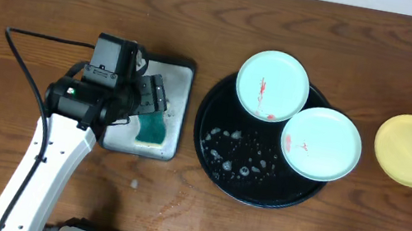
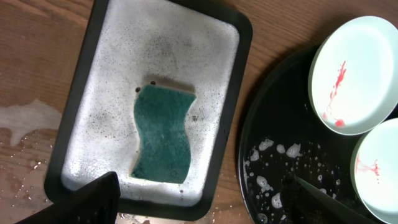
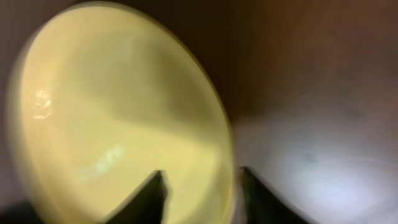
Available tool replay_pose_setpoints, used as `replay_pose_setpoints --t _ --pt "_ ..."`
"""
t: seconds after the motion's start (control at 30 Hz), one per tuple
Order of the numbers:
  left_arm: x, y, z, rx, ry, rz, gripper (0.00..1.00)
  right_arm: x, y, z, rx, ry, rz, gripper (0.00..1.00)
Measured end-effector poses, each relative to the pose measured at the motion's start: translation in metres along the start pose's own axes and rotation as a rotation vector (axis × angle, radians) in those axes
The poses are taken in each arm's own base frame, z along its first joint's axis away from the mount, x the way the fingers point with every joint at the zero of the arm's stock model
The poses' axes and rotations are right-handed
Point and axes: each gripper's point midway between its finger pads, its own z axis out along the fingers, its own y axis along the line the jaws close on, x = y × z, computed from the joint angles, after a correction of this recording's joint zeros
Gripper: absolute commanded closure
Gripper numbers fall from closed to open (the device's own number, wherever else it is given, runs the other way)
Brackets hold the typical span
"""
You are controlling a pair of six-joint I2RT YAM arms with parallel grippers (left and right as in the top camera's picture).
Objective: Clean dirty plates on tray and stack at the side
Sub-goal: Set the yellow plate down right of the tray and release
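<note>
One yellow plate [image 3: 118,106] has its rim between the parted fingers [image 3: 149,199] of the right gripper [image 3: 202,177].

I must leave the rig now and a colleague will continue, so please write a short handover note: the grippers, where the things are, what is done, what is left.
Left gripper: open, above the sponge, which lies in the foamy metal tray.
Right gripper: its fingers are either side of the yellow plate rim. The view is blurred, so I cannot tell if it grips.
Yellow plate: off the black tray, to its right, with no smears visible.
Green plates: both on the black tray, both with red smears.
Left: wash both green plates and stack them with the yellow one.
</note>
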Motion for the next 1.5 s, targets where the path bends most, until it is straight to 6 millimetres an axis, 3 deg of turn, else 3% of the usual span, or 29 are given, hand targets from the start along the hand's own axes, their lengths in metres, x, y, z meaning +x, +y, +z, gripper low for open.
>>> replay_pose_setpoints --t 0.07,0.1,0.17,0.3,0.4,0.63,0.73,0.77,0.8,0.87,1.07,1.27,1.4,1.5 --pt "0.0 0.0 0.0 0.0 0.0 0.0 0.17 -0.001 0.023 -0.006 -0.108 -0.004 -0.043 0.34" --pt "0.0 0.0 0.0 0.0 0.0 0.0 0.17 0.003 0.043 -0.017 -0.187 -0.007 -0.085 0.34" --pt "0.0 0.0 0.0 0.0 0.0 0.0 0.17 0.012 0.066 -0.035 -0.24 -0.005 -0.151 0.34" --pt "0.0 0.0 0.0 0.0 0.0 0.0 0.17 0.046 0.123 -0.07 -0.287 -0.013 -0.351 0.46" --pt "0.0 0.0 0.0 0.0 0.0 0.0 0.17 0.08 0.15 -0.071 -0.228 0.022 -0.51 0.52" --pt "0.0 0.0 0.0 0.0 0.0 0.0 0.17 0.123 0.154 -0.019 0.034 0.092 -0.725 0.57" --pt "0.0 0.0 0.0 0.0 0.0 0.0 0.17 0.128 0.139 0.004 0.151 0.124 -0.762 0.75" --pt "0.0 0.0 0.0 0.0 0.0 0.0 0.17 0.129 0.133 0.01 0.181 0.135 -0.766 0.89" --pt "0.0 0.0 0.0 0.0 0.0 0.0 0.17 0.131 0.127 0.016 0.208 0.151 -0.771 0.95" --pt "0.0 0.0 0.0 0.0 0.0 0.0 0.17 0.133 0.12 0.021 0.239 0.17 -0.766 0.99" --pt "0.0 0.0 0.0 0.0 0.0 0.0 0.17 0.144 0.119 0.006 0.216 0.213 -0.758 0.99" --pt "0.0 0.0 0.0 0.0 0.0 0.0 0.17 0.157 0.14 -0.044 0.077 0.18 -0.764 0.99" --pt "0.0 0.0 0.0 0.0 0.0 0.0 0.17 0.191 0.153 -0.066 -0.002 0.236 -0.826 0.99" --pt "0.0 0.0 0.0 0.0 0.0 0.0 0.17 0.228 0.162 -0.064 -0.042 0.305 -0.905 0.99"
